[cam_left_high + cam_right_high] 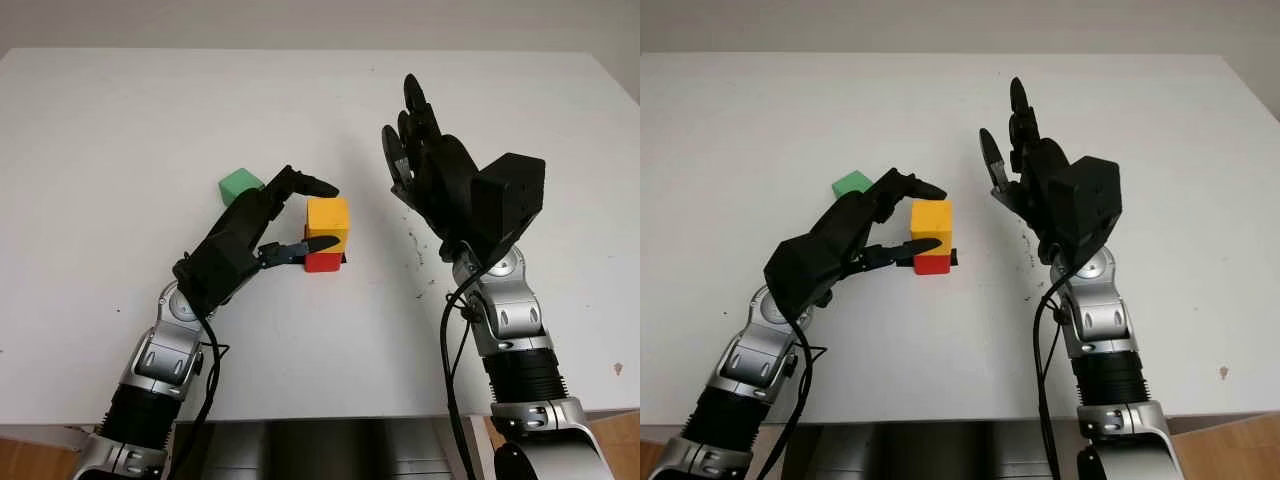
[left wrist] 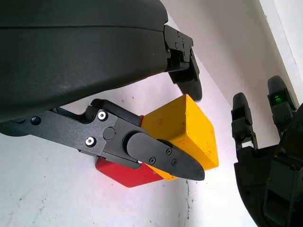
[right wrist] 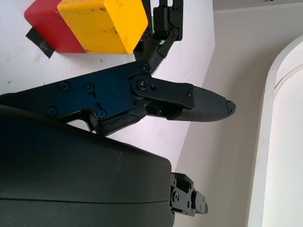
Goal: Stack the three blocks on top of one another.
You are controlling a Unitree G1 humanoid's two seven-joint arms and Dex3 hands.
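Here the left hand [image 1: 262, 232] releases the yellow block [image 1: 328, 221] atop the red block [image 1: 322, 263].

Between the fingers of the black left hand [image 1: 262, 232] a yellow block [image 1: 328, 222] sits on a red block [image 1: 322, 263], a green block [image 1: 240, 185] lies just beyond that hand, and the black right hand [image 1: 432, 165] stands over the white table [image 1: 120, 130].

Robot lab test bench, bare white table [image 1: 120, 120], plain pale wall [image 1: 300, 20], wood floor [image 1: 1230, 445]
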